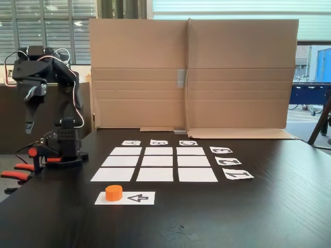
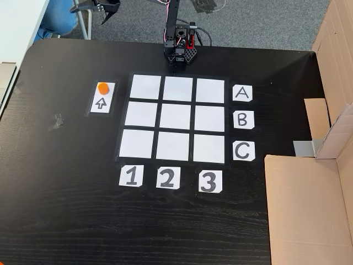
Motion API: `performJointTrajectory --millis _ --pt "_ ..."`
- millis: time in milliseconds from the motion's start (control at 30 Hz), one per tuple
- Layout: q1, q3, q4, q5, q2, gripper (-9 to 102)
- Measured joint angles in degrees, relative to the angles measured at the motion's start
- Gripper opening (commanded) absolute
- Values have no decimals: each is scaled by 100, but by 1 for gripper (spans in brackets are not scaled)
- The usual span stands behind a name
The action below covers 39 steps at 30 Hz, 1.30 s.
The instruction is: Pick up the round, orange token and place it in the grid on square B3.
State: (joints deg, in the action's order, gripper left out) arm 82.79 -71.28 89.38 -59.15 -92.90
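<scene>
- Nine white squares make up the grid (image 2: 176, 117), and all of them lie bare on the black table (image 2: 66, 193); by my reading the task has not begun.
- On the arrow card (image 2: 102, 97), left of the grid in the top-down fixed view, sits the token (image 2: 102, 87) at the far end, beyond the arrow.
- B3 (image 2: 209, 118), the square of the grid's right column next to the B card (image 2: 242, 120), awaits it: grasp, carry and placing all remain.
- Raised beside the arm's base, well apart from the grid, the pincer (image 1: 29, 126) points down and holds nothing; its jaws are fully open.
</scene>
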Motion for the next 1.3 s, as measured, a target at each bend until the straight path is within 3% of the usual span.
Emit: performJointTrajectory --millis 800,1300 --pt "-1960 756 0 1195 1969 68" --pt "-2479 905 0 1371 2698 68"
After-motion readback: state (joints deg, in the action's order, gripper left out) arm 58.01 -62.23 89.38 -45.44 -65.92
